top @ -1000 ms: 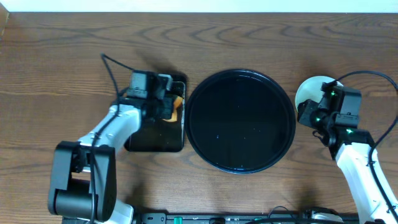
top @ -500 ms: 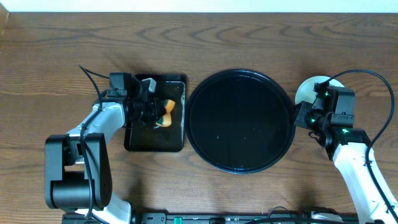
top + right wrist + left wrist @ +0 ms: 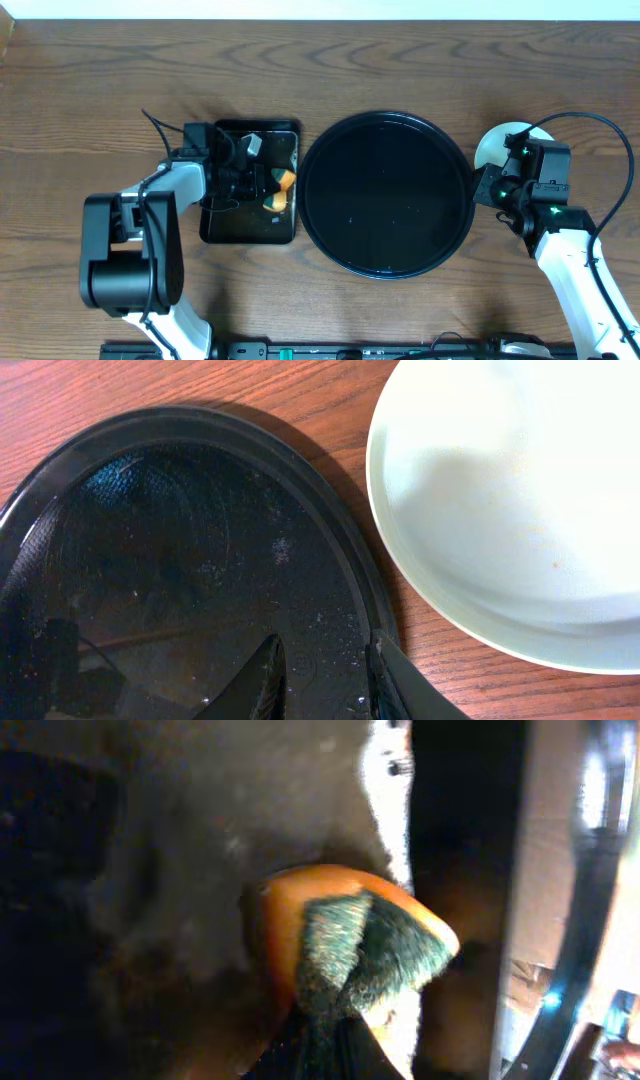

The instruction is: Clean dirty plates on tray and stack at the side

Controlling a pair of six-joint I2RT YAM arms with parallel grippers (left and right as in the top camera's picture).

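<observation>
one plate [image 3: 495, 145] half hidden behind right gripper [image 3: 322, 652], jaws slightly apart; left gripper [image 3: 318, 1038] clamped on sponge [image 3: 350, 935].

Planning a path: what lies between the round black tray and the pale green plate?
Between tray and plate, only bare wooden table, in the right wrist view.
</observation>
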